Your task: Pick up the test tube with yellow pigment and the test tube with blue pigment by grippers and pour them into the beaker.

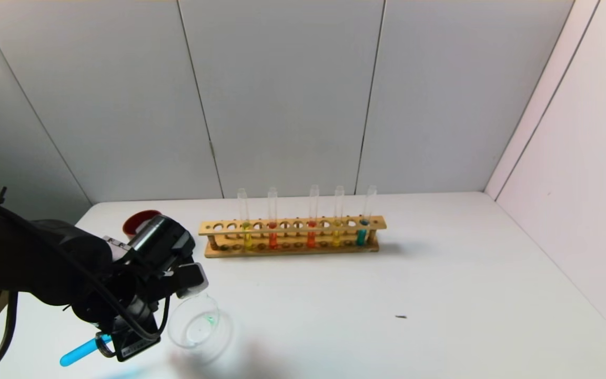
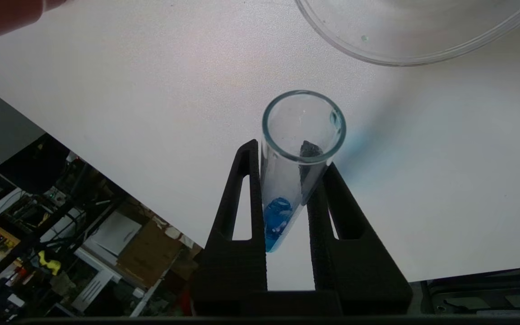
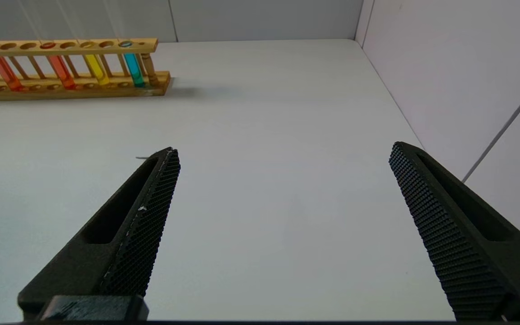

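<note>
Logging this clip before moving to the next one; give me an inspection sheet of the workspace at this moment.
Surface: white table, one small dark speck.
Job's things: clear glass tube with sky-blue liquid tilted in the left tool, mouth near the low clear glass beaker; slim glass tube with lemon-yellow liquid upright in the wooden rack.
Clutter: dark-red cup; two orange-red tubes, one teal tube and another yellow tube in the rack.
Grippers: left tool clamps the blue tube; right tool open, empty.
Cables: black cable along left arm.
Surroundings: grey wall panels.
</note>
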### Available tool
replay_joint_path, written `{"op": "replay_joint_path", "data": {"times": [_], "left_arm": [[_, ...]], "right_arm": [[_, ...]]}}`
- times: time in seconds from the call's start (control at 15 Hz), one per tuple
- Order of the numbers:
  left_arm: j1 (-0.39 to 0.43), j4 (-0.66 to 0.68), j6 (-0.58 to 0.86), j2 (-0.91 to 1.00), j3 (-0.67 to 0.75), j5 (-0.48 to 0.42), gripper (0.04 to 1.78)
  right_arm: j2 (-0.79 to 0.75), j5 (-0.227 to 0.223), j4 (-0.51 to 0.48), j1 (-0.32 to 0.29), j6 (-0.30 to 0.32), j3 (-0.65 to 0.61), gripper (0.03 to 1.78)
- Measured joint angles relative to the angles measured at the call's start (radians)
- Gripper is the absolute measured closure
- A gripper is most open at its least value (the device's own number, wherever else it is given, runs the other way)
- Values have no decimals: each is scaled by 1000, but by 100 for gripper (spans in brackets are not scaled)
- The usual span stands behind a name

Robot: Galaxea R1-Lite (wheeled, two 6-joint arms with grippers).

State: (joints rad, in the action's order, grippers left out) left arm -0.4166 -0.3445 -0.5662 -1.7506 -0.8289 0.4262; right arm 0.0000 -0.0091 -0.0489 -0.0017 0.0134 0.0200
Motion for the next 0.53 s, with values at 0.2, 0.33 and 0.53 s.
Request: {"op": "replay_joint_path", "data": {"times": [0.2,0.33,0.53], "left_arm": [[-39,-59,-3,-40,-46,47,150],[-49,-96,-10,-68,-73,67,150],[-60,-141,-12,-105,-97,93,150]], "right_arm": [[0,0,0,0,0,0,11],[0,0,0,0,0,0,11],[0,0,0,0,0,0,11]]}}
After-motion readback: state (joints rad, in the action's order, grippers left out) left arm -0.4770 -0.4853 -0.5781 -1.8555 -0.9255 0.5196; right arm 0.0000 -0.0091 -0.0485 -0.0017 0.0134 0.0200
